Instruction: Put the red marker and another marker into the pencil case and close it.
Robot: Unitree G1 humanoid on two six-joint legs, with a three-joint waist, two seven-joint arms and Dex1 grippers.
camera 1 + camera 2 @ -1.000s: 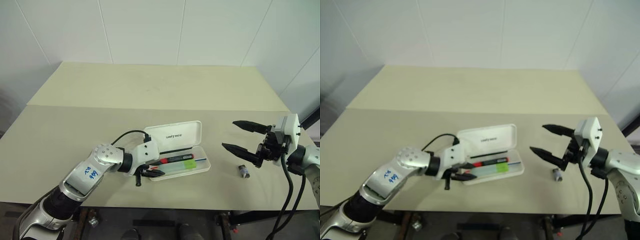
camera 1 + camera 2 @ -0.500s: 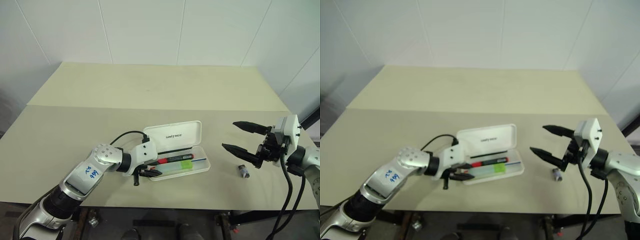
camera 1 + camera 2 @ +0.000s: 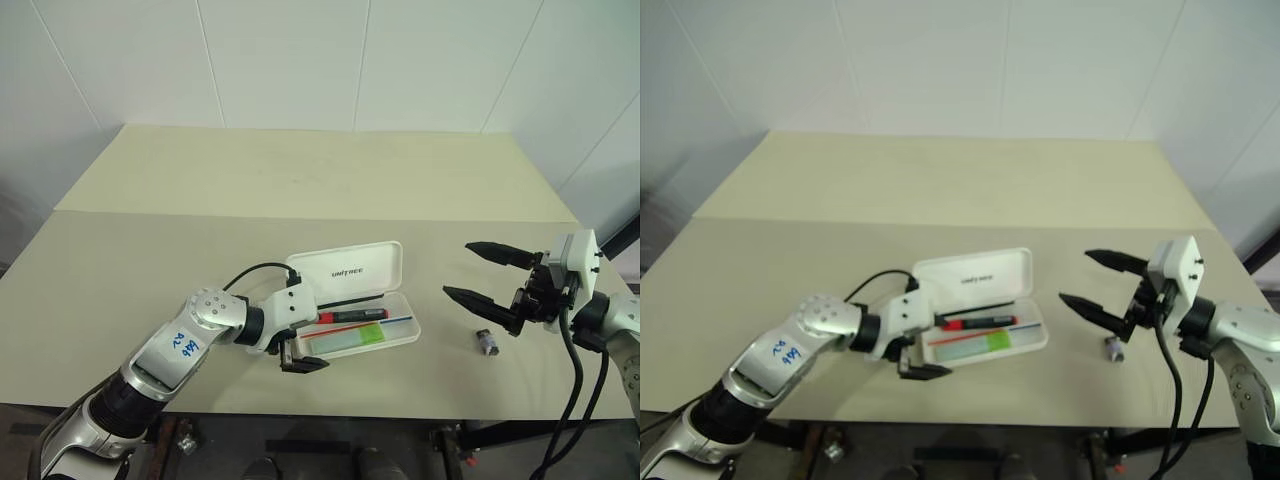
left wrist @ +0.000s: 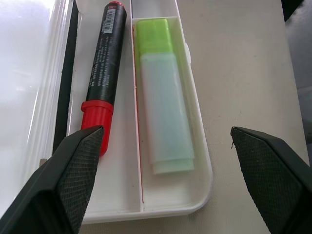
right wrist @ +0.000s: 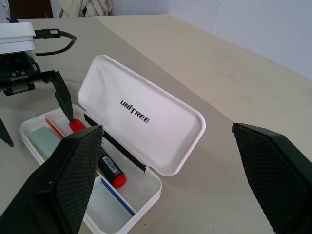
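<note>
The white pencil case lies open near the table's front edge, its lid with dark lettering tipped back. The red marker, red and black, lies in the tray's rear compartment. Beside it, past a thin red stripe, lies the pale green marker with its bright green end. My left gripper is open at the case's left end, one finger on each side of the tray, holding nothing. My right gripper hovers open and empty to the right of the case.
A small grey stub lies on the table below my right gripper. A black cable loops from my left wrist just left of the lid. The beige table stretches far behind the case, up to white walls.
My left gripper has opened wide near the red marker's end, which still rests in the tray. The right arm has kept still.
</note>
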